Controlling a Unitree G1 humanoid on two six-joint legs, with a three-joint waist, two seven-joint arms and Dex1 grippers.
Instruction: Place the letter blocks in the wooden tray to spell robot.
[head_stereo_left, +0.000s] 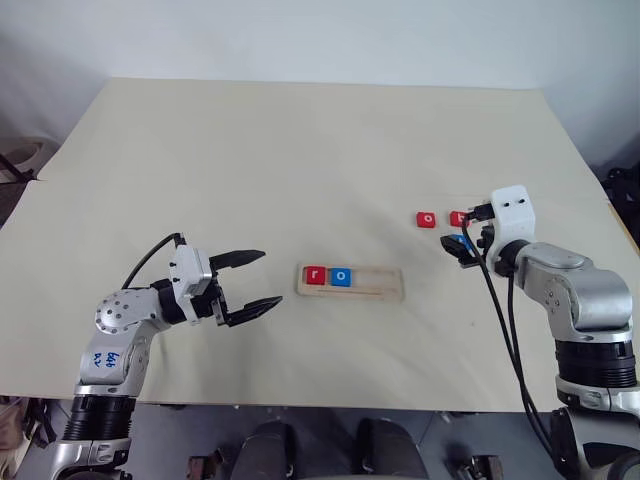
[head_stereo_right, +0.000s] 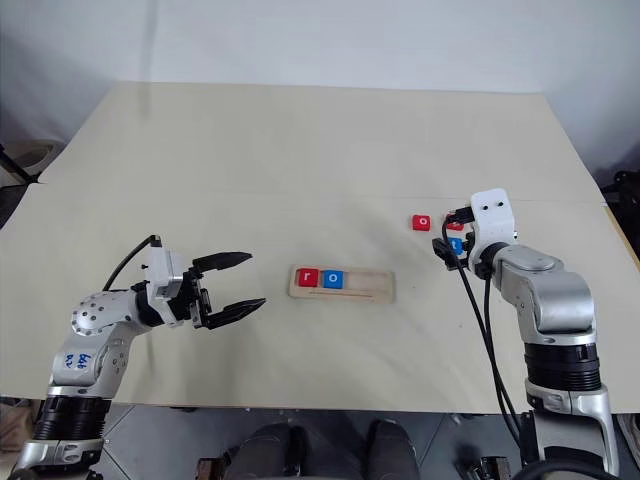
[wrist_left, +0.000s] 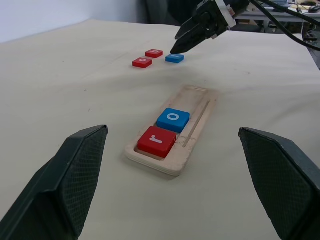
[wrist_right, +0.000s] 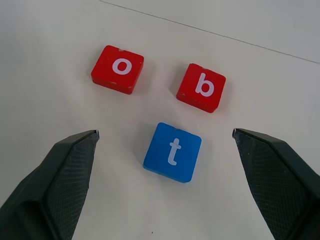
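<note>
So r and o already sit in the wooden tray (head_stereo_left: 350, 282) mid-tabletop. The right gripper (wrist_right: 165, 150) hangs spread wide and empty above the blue t (wrist_right: 172, 152), but the red b (wrist_right: 201, 87) just past it goes in next, beside the blue o (wrist_right: 117, 69). The left gripper (head_stereo_left: 247, 284) idles, jaws apart.
</note>
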